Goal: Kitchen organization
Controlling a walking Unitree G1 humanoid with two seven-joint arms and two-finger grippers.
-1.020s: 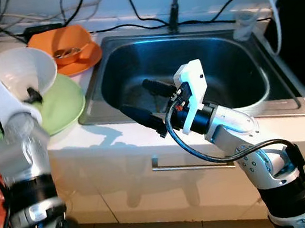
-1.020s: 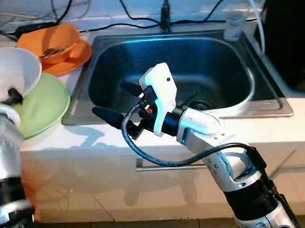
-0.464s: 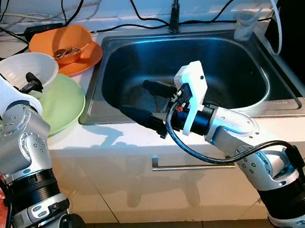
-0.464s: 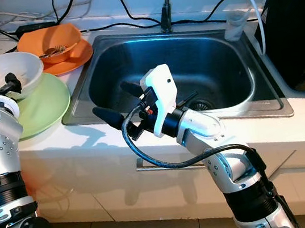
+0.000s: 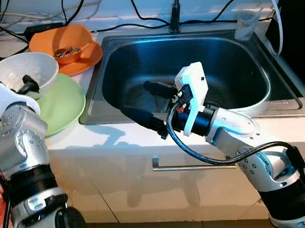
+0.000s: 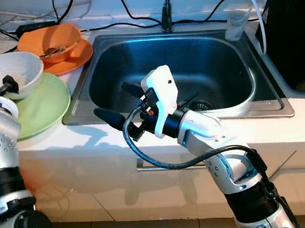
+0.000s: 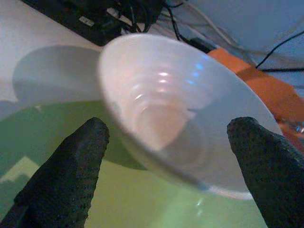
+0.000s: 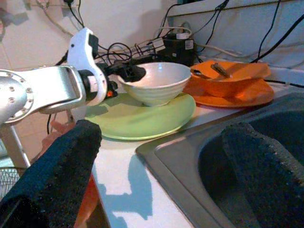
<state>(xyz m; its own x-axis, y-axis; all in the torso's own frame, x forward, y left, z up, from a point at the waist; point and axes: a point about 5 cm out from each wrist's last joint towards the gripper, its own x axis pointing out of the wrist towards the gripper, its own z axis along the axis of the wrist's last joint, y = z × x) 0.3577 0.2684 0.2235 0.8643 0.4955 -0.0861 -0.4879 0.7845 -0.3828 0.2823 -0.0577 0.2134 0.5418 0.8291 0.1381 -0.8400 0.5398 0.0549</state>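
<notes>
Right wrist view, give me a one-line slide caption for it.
Left gripper open at the rim of a white bowl over a green plate, orange dishes behind, sink in front.

Silver arms, white wrist housings, black cables

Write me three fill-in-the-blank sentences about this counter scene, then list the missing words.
1. The left gripper is open at the rim of the white bowl, over the ____ plate.
2. The orange bowl sits on a plate of ____ colour.
3. The right gripper, fingers apart and holding nothing, hangs at the front edge of the ____.

Missing words: green; orange; sink
</notes>
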